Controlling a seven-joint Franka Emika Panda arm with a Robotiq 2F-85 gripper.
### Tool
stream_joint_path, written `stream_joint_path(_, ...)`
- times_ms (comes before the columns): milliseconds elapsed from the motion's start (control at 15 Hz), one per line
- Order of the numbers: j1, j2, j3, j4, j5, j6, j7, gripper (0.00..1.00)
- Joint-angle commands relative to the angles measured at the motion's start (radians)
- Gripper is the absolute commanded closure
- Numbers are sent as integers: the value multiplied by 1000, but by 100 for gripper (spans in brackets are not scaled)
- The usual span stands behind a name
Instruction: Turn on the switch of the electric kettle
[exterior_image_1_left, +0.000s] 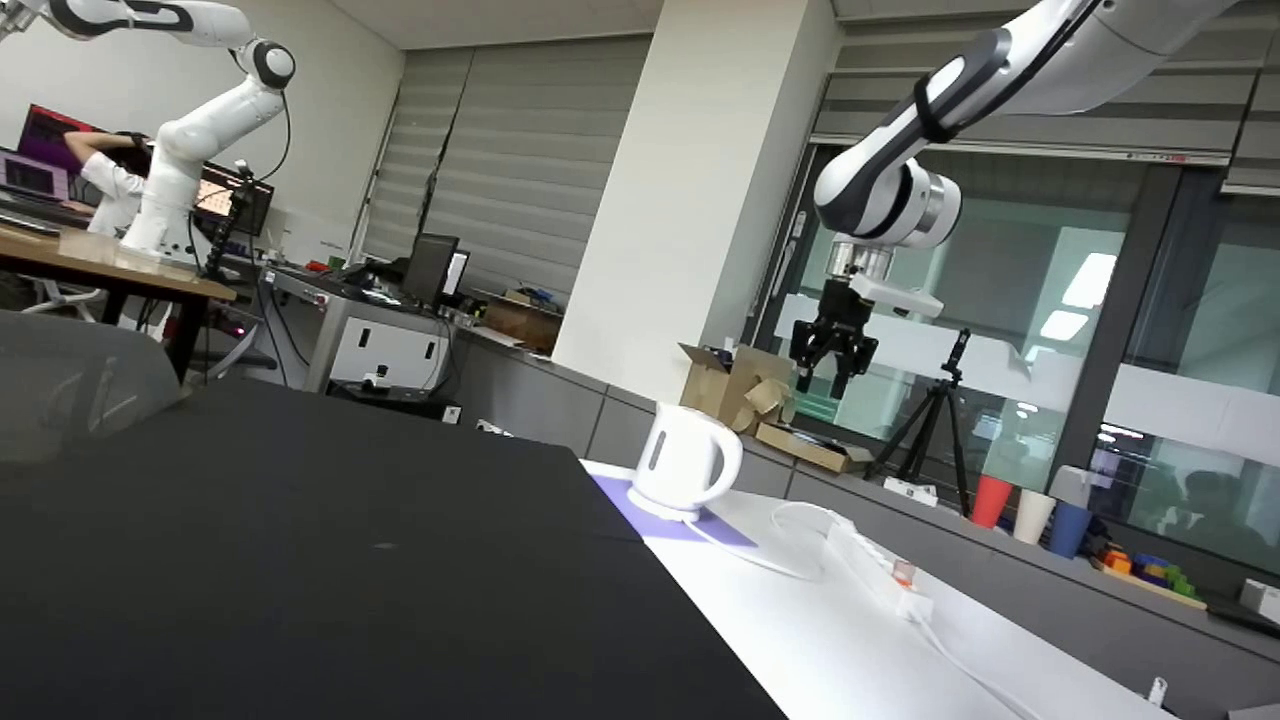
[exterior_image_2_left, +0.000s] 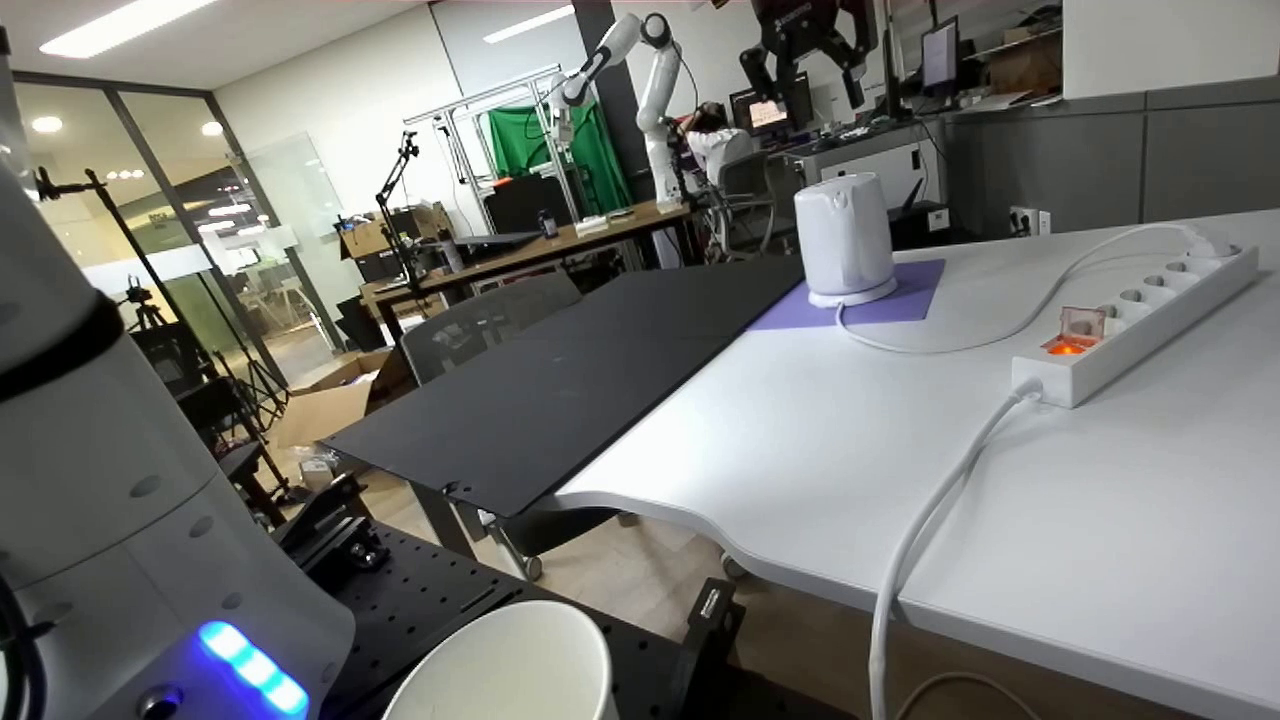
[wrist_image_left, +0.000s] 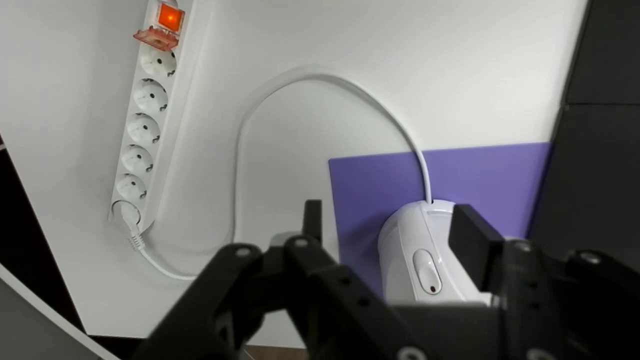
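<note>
The electric kettle is white and stands upright on a purple mat; it shows in both exterior views (exterior_image_1_left: 682, 455) (exterior_image_2_left: 846, 235) and in the wrist view (wrist_image_left: 400, 255). Its switch (wrist_image_left: 426, 270) is an oval rocker with a small dark red spot at one end, seen in the wrist view. My gripper is open and empty, pointing down above the kettle and apart from it, in both exterior views (exterior_image_1_left: 822, 383) (exterior_image_2_left: 815, 88). In the wrist view the kettle shows between the gripper's fingers (wrist_image_left: 391, 227); the right finger and the gripper's body hide part of it.
A white power strip (wrist_image_left: 167, 105) with a lit orange switch lies on the white table (exterior_image_2_left: 800, 430). The kettle's white cord (wrist_image_left: 237, 165) loops across to it. The purple mat (wrist_image_left: 480, 175) borders a black panel (exterior_image_2_left: 620, 360). A white cup (exterior_image_2_left: 530, 670) stands near the robot base.
</note>
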Motion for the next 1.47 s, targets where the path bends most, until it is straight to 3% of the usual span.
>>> stream_joint_path(0, -24, 55, 17, 107, 35, -71, -23, 62)
stream_joint_path(400, -35, 89, 25, 176, 51, -129, -44, 100)
stream_joint_path(600, -38, 98, 30, 201, 54, -167, -51, 100)
stream_joint_path(667, -30, 74, 25, 145, 40, -122, -38, 100)
stream_joint_path(1400, -25, 94, 17, 156, 24, -122, -20, 100)
